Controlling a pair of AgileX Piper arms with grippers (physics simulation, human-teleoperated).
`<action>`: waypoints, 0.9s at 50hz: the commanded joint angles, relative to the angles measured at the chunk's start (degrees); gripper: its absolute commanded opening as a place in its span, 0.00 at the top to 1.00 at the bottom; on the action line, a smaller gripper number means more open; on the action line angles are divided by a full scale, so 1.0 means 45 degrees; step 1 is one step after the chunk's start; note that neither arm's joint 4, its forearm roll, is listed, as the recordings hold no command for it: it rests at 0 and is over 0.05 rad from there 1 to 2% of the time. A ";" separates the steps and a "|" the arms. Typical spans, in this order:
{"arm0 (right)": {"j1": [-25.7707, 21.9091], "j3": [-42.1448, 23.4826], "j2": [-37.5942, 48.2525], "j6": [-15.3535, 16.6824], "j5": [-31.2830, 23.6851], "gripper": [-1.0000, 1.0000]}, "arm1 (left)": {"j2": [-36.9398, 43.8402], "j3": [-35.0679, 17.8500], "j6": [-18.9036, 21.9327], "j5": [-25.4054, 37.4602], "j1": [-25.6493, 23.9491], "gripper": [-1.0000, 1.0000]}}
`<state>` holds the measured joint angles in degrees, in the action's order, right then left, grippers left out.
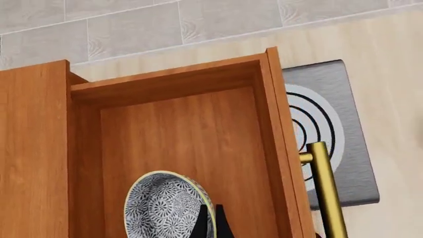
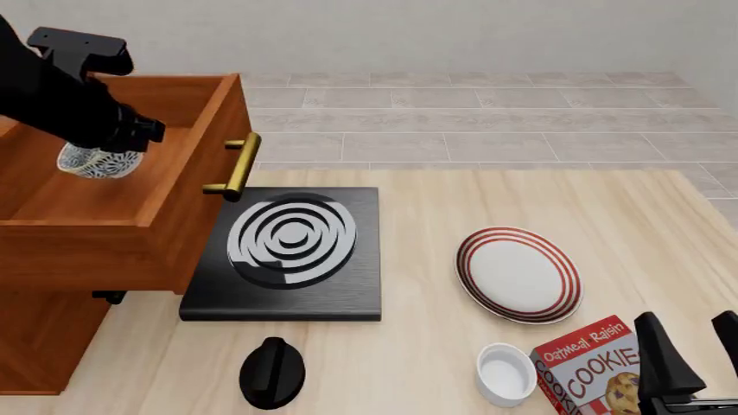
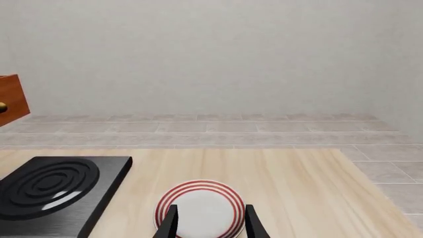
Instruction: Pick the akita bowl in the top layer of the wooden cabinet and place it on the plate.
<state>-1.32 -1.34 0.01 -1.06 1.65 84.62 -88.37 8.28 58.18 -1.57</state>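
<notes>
Nearest us, our right gripper [image 2: 692, 363] hung with its fingers spread and empty at the table's near right edge, beside a cookie box [image 2: 590, 363]. Just beyond lay the plate [image 2: 518, 274], bare. Far left, our left gripper [image 1: 210, 221] was closed on the akita bowl [image 2: 96, 161] inside the pulled-out top layer [image 2: 185, 186] of the wooden cabinet [image 2: 52, 333].

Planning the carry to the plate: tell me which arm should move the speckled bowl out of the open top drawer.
Left. The left gripper is already at the speckled blue-grey bowl inside the pulled-out wooden top drawer. The right gripper hangs open near the red-ringed white plate, apart from the cabinet.
</notes>
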 commanded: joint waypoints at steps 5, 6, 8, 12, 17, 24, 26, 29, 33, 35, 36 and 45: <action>-0.0003 -0.0033 0.0009 -0.0015 -0.0018 0.00 | 0.0353 -0.1680 0.0168 0.0501 -0.0373 1.00; 0.0000 -0.0036 0.0009 -0.0023 -0.0017 0.00 | 0.0376 -0.1789 0.0188 0.0536 -0.0370 1.00; 0.0002 -0.0034 0.0009 -0.0019 -0.0016 0.00 | 0.0428 -0.2026 0.0278 0.0612 -0.0363 1.00; 0.0000 -0.0033 0.0009 -0.0014 -0.0016 0.00 | 0.0571 -0.2842 0.0366 0.0901 -0.0463 1.00; -0.0009 -0.0036 0.0008 -0.0017 -0.0011 0.00 | 0.0648 -0.3183 0.0547 0.1002 -0.0629 1.00; -0.0001 -0.0038 0.0008 -0.0021 -0.0014 0.00 | 0.1046 -0.4399 0.0902 0.1370 -0.0682 1.00; -0.0007 -0.0036 0.0008 -0.0018 -0.0013 0.00 | 0.1144 -0.4731 0.1051 0.1462 -0.0774 1.00; 0.0001 -0.0036 0.0008 -0.0022 -0.0013 0.00 | 0.1282 -0.5075 0.1144 0.1571 -0.0860 1.00; 0.0001 -0.0040 0.0008 -0.0026 -0.0014 0.00 | 0.1488 -0.5508 0.1318 0.1673 -0.1015 1.00; -0.0004 -0.0039 0.0007 -0.0021 -0.0014 0.00 | 0.1627 -0.5750 0.1422 0.1711 -0.1121 1.00; -0.0004 -0.0040 0.0007 -0.0017 -0.0010 0.00 | 0.1698 -0.5903 0.1545 0.1723 -0.1176 1.00; 0.0019 -0.0038 0.0008 -0.0029 -0.0018 0.00 | 0.2409 -0.7216 0.2045 0.1904 -0.1710 1.00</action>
<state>-1.30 -1.50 0.05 -1.14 1.58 92.72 -114.77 15.04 65.81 -7.07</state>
